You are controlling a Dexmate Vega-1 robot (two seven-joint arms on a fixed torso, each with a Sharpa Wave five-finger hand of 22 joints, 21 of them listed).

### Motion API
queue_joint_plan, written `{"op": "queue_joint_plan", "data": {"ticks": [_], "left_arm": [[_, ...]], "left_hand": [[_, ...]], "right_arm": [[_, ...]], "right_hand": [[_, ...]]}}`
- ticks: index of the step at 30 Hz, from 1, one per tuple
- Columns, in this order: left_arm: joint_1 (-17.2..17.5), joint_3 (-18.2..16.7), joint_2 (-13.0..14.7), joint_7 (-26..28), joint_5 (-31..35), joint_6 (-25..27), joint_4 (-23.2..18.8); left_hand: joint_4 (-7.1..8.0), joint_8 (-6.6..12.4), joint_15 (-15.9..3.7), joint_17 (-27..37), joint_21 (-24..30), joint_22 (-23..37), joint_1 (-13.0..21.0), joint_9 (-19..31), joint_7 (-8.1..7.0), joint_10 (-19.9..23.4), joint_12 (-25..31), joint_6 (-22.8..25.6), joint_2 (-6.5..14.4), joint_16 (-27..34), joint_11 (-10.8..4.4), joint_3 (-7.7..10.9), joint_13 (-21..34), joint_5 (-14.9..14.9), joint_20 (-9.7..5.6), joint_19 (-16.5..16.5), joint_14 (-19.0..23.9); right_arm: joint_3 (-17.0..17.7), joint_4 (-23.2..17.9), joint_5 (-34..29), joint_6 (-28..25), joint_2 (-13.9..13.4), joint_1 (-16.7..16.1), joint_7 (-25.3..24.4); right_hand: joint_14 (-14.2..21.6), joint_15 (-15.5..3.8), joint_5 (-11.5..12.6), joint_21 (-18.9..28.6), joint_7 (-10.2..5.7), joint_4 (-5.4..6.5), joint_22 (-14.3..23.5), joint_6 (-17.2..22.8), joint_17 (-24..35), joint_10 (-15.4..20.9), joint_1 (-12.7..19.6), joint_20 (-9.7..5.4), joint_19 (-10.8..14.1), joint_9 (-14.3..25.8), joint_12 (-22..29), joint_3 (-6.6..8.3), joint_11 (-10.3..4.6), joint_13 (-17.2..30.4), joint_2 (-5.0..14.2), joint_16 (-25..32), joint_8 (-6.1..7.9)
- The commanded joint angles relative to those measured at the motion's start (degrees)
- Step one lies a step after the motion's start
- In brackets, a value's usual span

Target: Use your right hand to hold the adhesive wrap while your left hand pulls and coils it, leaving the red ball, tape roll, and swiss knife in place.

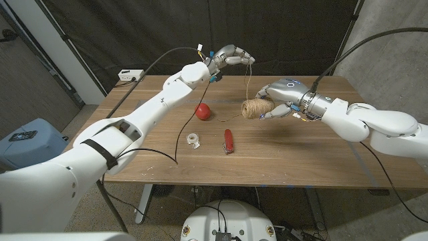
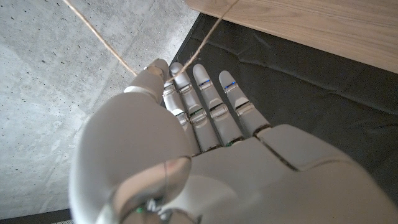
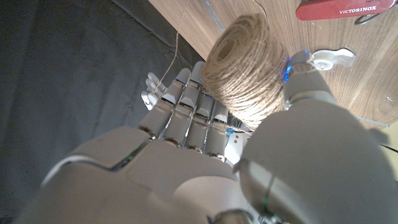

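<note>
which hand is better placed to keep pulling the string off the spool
Left. The left hand is raised over the table's far edge and pinches the string, which runs down to the spool. The right hand grips the spool, so it likely can't pull.

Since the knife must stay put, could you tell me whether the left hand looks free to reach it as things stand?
Probably not freely. The left hand is raised near the table's far edge, pinching the twine strand that runs down to the spool in the right hand. The knife lies in the open, nearer the front edge.
</note>
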Motion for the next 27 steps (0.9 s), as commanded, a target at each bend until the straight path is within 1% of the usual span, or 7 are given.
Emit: {"op": "queue_joint_plan", "data": {"ticks": [1,7,9,11,19,26,27], "left_arm": [[-0.08,0.32,-0.66,0.64,0.36,0.74,0.72],[-0.01,0.41,-0.87,0.79,0.4,1.11,0.99],[0.09,0.46,-0.8,0.88,0.48,1.39,0.82],[0.2,0.51,-0.76,0.96,0.54,1.62,0.75],[0.85,0.84,-0.45,1.2,0.84,3.25,0.16],[1.15,1.14,-0.22,1.59,1.3,4.63,0.31],[1.17,1.19,-0.2,1.65,1.35,4.92,0.36]], "left_hand": [[0.09,0.31,-0.02,0.2,0.29,0.14,0.23,0.11,0.33,0.42,-0.07,0.61,0.12,-0.2,0.04,-0.09,0.28,0.39,0.0,-0.05,0.71],[0.08,0.29,-0.01,0.27,0.33,0.14,0.26,0.11,0.27,0.47,-0.09,0.6,0.13,-0.23,-0.07,-0.11,0.33,0.4,0.0,-0.05,0.68],[0.05,0.26,-0.04,0.25,0.34,0.14,0.27,0.11,0.26,0.48,-0.11,0.55,0.06,-0.24,0.15,-0.12,0.35,0.4,0.0,-0.06,0.75],[0.11,0.26,-0.02,0.29,0.35,0.14,0.22,0.11,0.26,0.52,-0.1,0.55,0.13,-0.24,-0.03,-0.12,0.39,0.4,0.0,-0.08,0.73],[0.06,0.23,-0.06,0.36,0.42,0.13,0.31,0.12,0.33,0.56,-0.16,0.55,0.11,-0.28,-0.17,-0.14,0.43,0.42,-0.01,-0.08,0.74],[0.05,0.21,0.08,0.45,0.49,0.13,0.37,0.12,0.37,0.68,-0.19,0.55,0.12,-0.31,0.07,-0.17,0.48,0.42,0.05,-0.1,0.74],[0.07,0.2,0.05,0.46,0.49,0.13,0.35,0.12,0.36,0.55,-0.24,0.54,0.14,-0.32,0.33,-0.16,0.51,0.43,0.05,-0.12,0.75]], "right_arm": [[1.04,-2.76,2.43,-0.78,-4.4,-1.84,-4.1],[0.93,-2.87,3.32,-0.76,-5.08,-1.85,-4.88],[0.88,-2.78,3.33,-0.73,-5.08,-1.76,-5.02],[0.87,-2.73,3.54,-0.68,-5.19,-1.67,-5.16],[1.0,-2.0,3.57,-1.08,-4.86,-1.23,-6.35],[1.29,-1.77,3.72,-1.29,-5.23,-1.12,-7.78],[1.35,-1.81,3.98,-1.33,-5.42,-1.17,-8.15]], "right_hand": [[0.65,-8.55,0.46,0.0,-7.07,-0.03,0.21,7.47,0.12,7.54,8.05,-2.16,0.56,0.11,0.18,-0.14,-7.13,0.28,8.25,-0.2,0.37],[0.8,-8.62,0.43,0.01,-7.04,-0.04,0.21,7.51,0.26,7.7,8.11,-2.19,0.6,0.12,0.16,-0.26,-7.08,0.25,8.24,-0.11,0.37],[0.82,-8.59,0.43,0.0,-7.01,-0.02,0.21,7.48,0.29,7.8,8.1,-2.2,0.6,0.13,0.19,-0.28,-7.18,0.26,8.27,-0.11,0.36],[0.81,-8.54,0.42,0.0,-7.03,0.01,0.21,7.52,0.3,7.75,8.07,-2.2,0.6,0.13,0.16,-0.31,-7.16,0.28,8.28,-0.14,0.37],[0.96,-8.59,0.42,0.0,-6.97,0.01,0.21,7.55,0.37,7.8,8.11,-2.19,0.62,0.14,0.14,-0.37,-7.12,0.37,8.3,-0.16,0.36],[1.09,-8.55,0.41,0.0,-7.06,0.1,0.21,7.78,0.4,7.88,7.98,-2.2,0.64,0.15,0.14,-0.45,-7.08,0.4,8.34,-0.18,0.44],[1.12,-8.56,0.4,0.0,-7.03,0.1,0.21,7.81,0.42,7.9,7.99,-2.19,0.64,0.15,0.13,-0.47,-7.1,0.4,8.33,-0.17,0.45]]}}
